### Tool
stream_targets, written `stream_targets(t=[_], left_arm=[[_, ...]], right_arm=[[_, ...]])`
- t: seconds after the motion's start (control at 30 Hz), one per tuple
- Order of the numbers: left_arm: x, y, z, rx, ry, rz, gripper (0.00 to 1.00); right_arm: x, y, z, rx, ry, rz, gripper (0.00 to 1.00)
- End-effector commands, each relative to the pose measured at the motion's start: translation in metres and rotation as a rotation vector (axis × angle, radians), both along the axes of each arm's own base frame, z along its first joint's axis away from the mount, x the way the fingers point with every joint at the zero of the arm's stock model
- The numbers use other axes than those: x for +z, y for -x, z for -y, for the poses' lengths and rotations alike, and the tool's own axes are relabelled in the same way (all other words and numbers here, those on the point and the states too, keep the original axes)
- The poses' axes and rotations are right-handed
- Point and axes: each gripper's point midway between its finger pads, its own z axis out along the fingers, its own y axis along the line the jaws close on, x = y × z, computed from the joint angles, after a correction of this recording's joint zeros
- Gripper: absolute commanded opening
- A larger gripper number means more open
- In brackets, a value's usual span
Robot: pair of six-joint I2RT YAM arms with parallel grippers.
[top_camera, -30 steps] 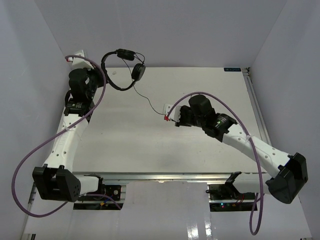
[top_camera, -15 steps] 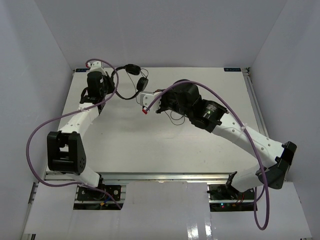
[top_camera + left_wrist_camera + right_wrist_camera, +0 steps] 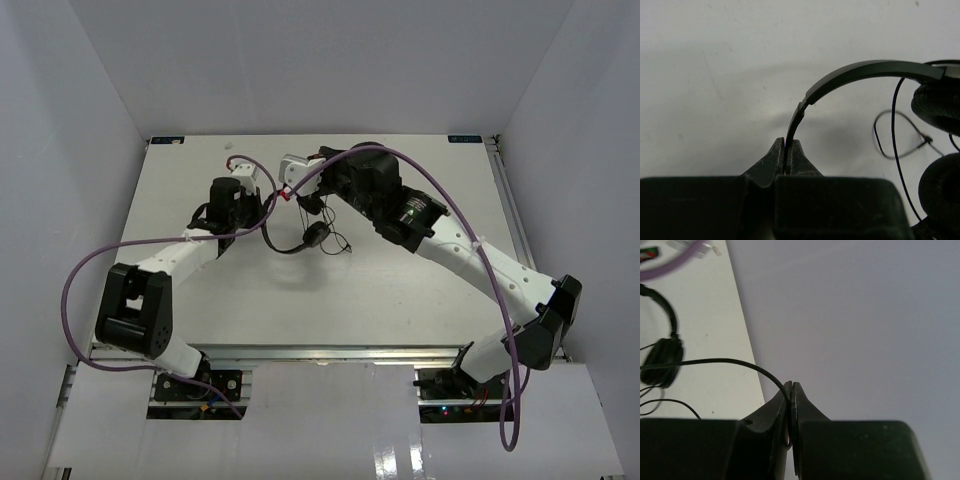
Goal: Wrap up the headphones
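Left end effector (image 3: 788, 151) pinches headphones (image 3: 865, 70) headband, right end effector (image 3: 791, 392) pinches cord (image 3: 730, 361).

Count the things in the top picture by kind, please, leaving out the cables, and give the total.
headphones: 1
robot arms: 2 (left arm, right arm)
table: 1
Total: 4
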Motion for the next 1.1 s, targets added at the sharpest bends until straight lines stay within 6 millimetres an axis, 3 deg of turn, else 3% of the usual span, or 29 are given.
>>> stream_targets(t=[0.0, 0.2, 0.47, 0.57, 0.77, 0.97, 1.07], left_arm=[[0.047, 0.032, 0.018, -0.152, 0.027, 0.116, 0.00], [0.067, 0.086, 0.037, -0.326, 0.040, 0.144, 0.00], [0.081, 0.132, 0.070, -0.544, 0.080, 0.140, 0.00], [0.096, 0.140, 0.074, -0.571, 0.097, 0.165, 0.00], [0.137, 0.148, 0.069, -0.551, 0.112, 0.236, 0.00], [0.173, 0.145, 0.059, -0.503, 0.077, 0.295, 0.00], [0.186, 0.145, 0.058, -0.505, 0.070, 0.313, 0.00]], right_arm=[[0.031, -0.028, 0.019, -0.075, -0.075, 0.094, 0.08], [0.017, -0.062, 0.039, -0.109, -0.079, 0.074, 0.08], [-0.009, -0.076, 0.022, -0.073, -0.117, -0.027, 0.08], [-0.030, -0.089, 0.023, -0.098, -0.127, -0.089, 0.08], [-0.071, -0.119, 0.062, -0.173, -0.236, -0.284, 0.08], [-0.081, -0.117, 0.087, -0.135, -0.351, -0.414, 0.08], [-0.090, -0.113, 0.086, -0.079, -0.343, -0.468, 0.08]])
